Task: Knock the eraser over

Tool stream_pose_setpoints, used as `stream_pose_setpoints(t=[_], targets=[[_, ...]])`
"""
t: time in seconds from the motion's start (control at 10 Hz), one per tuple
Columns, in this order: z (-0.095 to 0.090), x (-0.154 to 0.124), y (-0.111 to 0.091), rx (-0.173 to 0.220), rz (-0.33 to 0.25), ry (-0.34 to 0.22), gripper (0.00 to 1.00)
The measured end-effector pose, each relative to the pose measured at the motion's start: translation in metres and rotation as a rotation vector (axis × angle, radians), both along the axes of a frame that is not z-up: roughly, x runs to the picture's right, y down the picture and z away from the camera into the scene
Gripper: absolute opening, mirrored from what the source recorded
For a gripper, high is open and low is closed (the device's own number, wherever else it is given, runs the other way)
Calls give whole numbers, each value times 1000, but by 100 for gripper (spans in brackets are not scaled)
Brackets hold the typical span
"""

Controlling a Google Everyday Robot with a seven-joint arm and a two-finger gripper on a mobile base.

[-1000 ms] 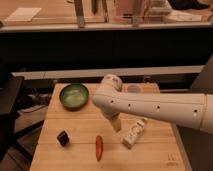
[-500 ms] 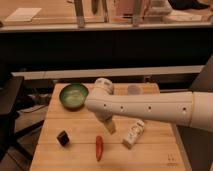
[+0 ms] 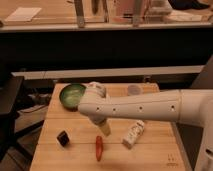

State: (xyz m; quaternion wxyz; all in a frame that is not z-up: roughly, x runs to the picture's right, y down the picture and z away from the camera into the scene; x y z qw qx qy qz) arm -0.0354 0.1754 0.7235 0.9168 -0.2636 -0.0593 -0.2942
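Sitting toward the front left of the table (image 3: 150, 155), the eraser (image 3: 63, 138) is resting apart from everything else. You are seeing the chili (image 3: 99, 148) lying to its right, near the front edge. The pincer (image 3: 103, 128) is hanging just behind the chili, not touching the eraser, its fingers spread and gripping nothing. A white piece (image 3: 133, 134) is lying right of the pincer, and the bowl (image 3: 72, 96) is sitting at the back left.

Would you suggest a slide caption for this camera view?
Open gripper hangs over the wooden table between the black eraser and the white bottle, near the red chili.
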Motion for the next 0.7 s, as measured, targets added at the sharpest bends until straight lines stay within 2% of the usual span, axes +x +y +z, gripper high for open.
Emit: stream_pose_setpoints(t=[0.4,0.5,0.6,0.7], targets=[[5,-6,8,-5,-6,-7,80],[5,-7,9,-5,-7,-7,77],[6,-8,12,-7,-8,-8,70],[7,-9,13,-8,-9,-8,70]])
